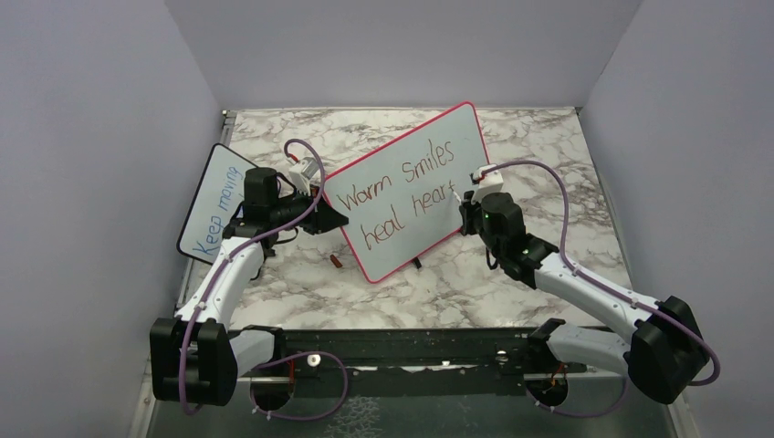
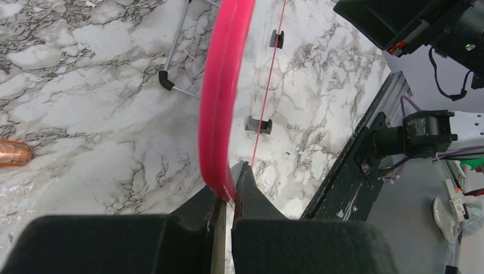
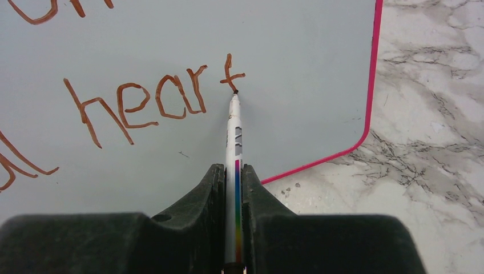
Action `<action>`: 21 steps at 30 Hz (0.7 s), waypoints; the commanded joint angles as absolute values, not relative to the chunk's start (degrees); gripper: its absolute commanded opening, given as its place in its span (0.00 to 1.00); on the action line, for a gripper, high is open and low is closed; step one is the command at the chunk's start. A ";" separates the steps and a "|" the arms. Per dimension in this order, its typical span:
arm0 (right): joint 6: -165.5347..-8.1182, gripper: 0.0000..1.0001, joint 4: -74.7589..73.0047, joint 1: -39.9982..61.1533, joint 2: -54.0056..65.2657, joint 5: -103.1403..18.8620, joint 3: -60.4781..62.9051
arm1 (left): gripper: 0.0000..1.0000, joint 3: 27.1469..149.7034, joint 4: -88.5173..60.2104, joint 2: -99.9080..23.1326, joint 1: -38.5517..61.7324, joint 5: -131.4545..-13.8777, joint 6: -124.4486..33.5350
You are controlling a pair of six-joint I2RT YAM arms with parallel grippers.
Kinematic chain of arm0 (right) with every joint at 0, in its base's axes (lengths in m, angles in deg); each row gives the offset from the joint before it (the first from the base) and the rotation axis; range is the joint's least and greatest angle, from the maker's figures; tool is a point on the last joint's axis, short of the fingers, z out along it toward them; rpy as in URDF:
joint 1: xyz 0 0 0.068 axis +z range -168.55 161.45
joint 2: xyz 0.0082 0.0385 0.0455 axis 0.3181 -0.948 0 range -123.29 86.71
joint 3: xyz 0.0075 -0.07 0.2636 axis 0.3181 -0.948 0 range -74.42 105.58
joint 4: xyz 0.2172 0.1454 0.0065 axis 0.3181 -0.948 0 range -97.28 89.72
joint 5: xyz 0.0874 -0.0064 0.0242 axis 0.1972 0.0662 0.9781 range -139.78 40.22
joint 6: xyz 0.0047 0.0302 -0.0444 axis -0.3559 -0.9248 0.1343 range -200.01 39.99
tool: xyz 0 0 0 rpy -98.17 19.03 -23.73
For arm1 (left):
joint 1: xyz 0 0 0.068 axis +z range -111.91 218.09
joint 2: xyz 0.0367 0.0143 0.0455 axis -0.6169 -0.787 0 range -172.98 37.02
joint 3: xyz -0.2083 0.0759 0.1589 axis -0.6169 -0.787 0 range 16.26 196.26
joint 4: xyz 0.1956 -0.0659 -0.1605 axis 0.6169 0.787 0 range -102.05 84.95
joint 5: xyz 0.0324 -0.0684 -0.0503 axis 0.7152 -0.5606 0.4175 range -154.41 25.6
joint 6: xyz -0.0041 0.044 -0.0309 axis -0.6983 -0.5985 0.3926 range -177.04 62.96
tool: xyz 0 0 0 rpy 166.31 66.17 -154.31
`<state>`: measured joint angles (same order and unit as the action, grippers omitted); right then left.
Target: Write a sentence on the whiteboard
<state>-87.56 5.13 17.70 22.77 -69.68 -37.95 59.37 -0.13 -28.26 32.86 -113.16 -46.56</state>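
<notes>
Whiteboard (image 1: pixel 461 128) writing depends here on two grips. The right end effector (image 3: pixel 233 171) is closed on a white marker (image 3: pixel 234 131), clamped low on the barrel so that the shaft runs straight out between the fingers (image 3: pixel 200 194) and the tip lands on the surface at the foot of the "t" in "heart". The left end effector (image 2: pixel 231 191) is closed on the pink frame (image 2: pixel 220 103) at the board's left edge, apparently to brace it against the push of the nib, since it stands tilted on small black feet (image 1: pixel 417 263) rather than lying flat. The sentence (image 1: pixel 402 196) reads "Warm Smiles heal heart" in red-brown over two lines, so I judge it nearly finished, with free space to the right of the "t" for whatever closes it. The board stands in the middle of the counter (image 1: pixel 548 182), facing the arms, its right end farther away. At the far left, beside the left arm, leans a smaller board (image 1: pixel 214 205) with blue writing, and a small copper-brown object (image 2: pixel 11 153) lies on the marble near the gripped edge.
</notes>
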 commanded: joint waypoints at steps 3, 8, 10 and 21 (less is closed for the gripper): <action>-88.48 0.01 3.70 17.22 22.90 -70.95 -39.04 | 0.00 58.97 2.80 -29.61 33.87 -103.52 -52.27; -88.02 0.01 5.09 17.22 22.26 -72.24 -38.58 | 0.00 58.88 2.80 -29.60 33.87 -103.52 -52.35; -87.84 0.01 5.29 17.18 21.80 -72.37 -38.27 | 0.00 58.88 2.80 -29.52 33.87 -103.51 -52.35; -87.41 0.00 6.36 17.15 22.82 -73.76 -38.20 | 0.00 58.97 2.80 -29.64 33.85 -103.38 -52.35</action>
